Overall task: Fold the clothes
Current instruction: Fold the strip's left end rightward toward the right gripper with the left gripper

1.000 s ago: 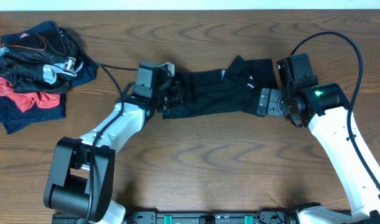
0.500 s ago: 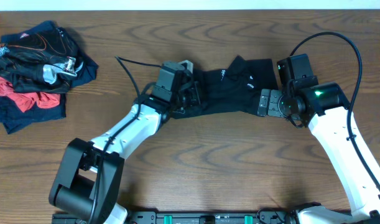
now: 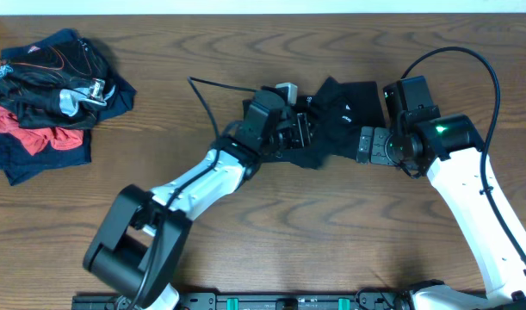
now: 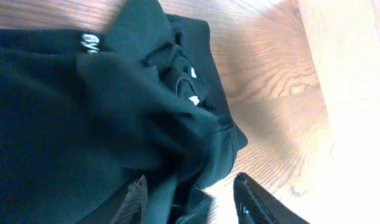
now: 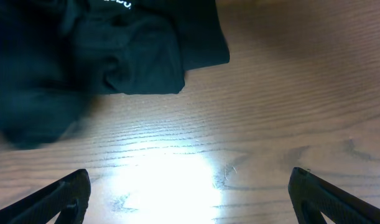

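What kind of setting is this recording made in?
Likely a robot test bench: two arms fixed along the front edge of a wood-grain table, a black T-shirt between them and a pile of clothes at one corner.

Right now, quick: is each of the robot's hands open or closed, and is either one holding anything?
Left hand: open, with black T-shirt cloth between its fingers, not clamped.
Right hand: open wide and empty, over the table.

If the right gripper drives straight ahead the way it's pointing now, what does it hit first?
Probably the bunched edge of the black T-shirt just ahead of the open right gripper. Only bare table lies between; pitched downward, it could touch wood first.
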